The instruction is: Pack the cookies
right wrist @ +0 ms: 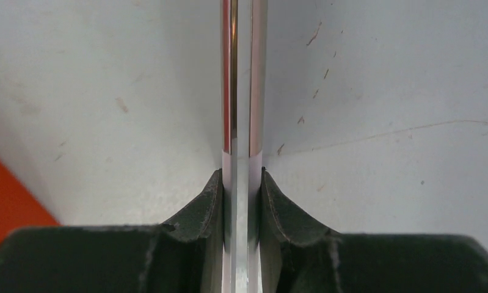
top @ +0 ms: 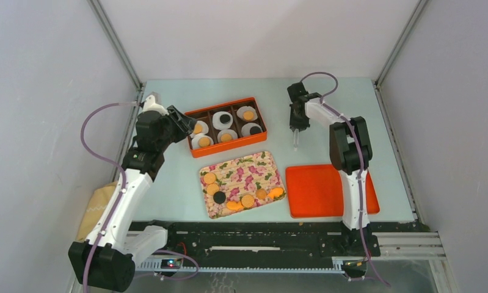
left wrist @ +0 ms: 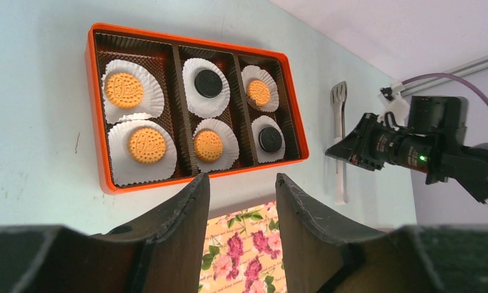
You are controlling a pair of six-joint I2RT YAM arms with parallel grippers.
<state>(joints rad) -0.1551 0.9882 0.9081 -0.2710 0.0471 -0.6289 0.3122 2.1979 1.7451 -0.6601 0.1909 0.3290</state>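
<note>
Obstacles: left gripper point(top: 184, 124) crowds the left end of the orange rectangular three-compartment box point(top: 229, 144). Bare table point(top: 272, 97) right of the box is partly taken by thin metal tongs point(top: 296, 141) clamped in right gripper point(top: 296, 127). Floral rectangular tray point(top: 248, 173) is unobstructed from above, with a narrow gap to the flat orange lid point(top: 327, 190).

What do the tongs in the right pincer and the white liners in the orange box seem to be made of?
Tongs: likely polished metal, perhaps steel; mirror-like streaks run along the two strips clamped in the right pincer. Liners: apparently thin matte white paper, judging by fine pleats and frilled rims.
</note>
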